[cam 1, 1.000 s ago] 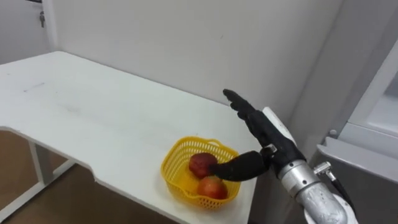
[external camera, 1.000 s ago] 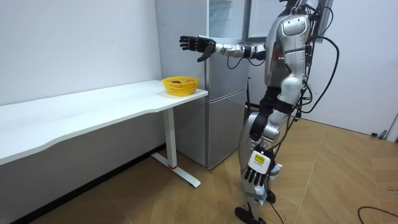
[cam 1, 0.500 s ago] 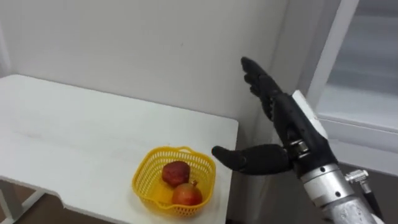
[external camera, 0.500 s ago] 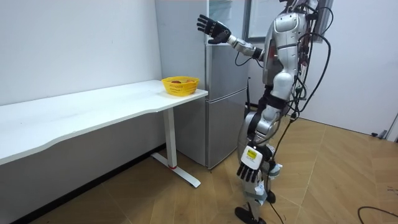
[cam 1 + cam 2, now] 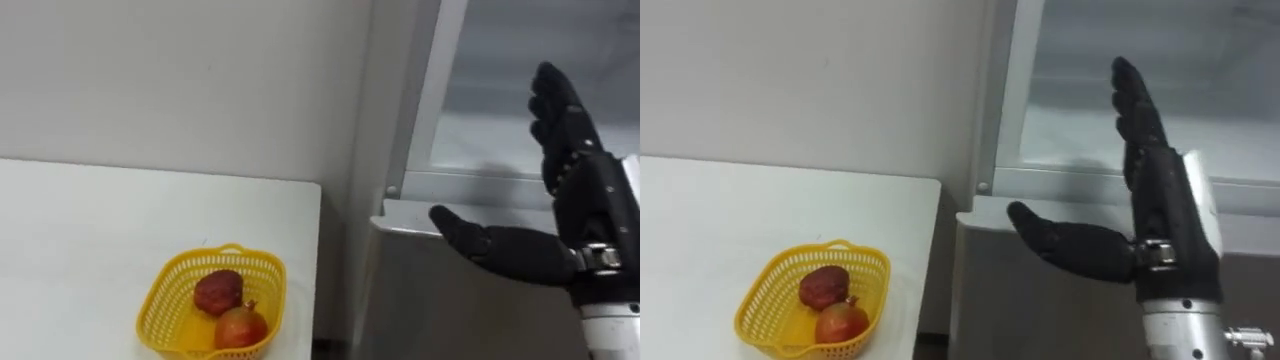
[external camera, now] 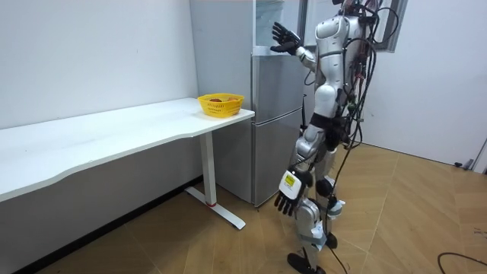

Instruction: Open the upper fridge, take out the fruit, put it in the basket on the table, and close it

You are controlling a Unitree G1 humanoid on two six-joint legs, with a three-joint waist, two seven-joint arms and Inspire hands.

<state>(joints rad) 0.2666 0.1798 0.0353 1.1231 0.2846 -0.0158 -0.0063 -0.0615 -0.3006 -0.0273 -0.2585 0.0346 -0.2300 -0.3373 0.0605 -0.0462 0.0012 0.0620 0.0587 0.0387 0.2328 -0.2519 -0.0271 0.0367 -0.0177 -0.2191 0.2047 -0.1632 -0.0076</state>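
Observation:
The upper fridge compartment (image 5: 520,100) stands open with a pale, hazy inside, above the closed grey lower door (image 5: 420,290). My right hand (image 5: 590,200) is raised in front of that opening, open, fingers straight up and thumb out to the left, holding nothing. The same hand shows at the fridge top in the room view (image 6: 283,36). My left hand (image 6: 288,199) hangs open by my thigh. I stand facing the fridge (image 6: 278,114).
A yellow basket (image 5: 158,312) sits at the corner of the white table (image 5: 80,230), left of the fridge, with a dark red fruit (image 5: 218,292) and a red-yellow fruit (image 5: 240,327) in it. A white wall runs behind the table.
I have turned from the table toward the fridge, so the view has swung right. My right hand has gone from above the basket up to the open upper compartment.

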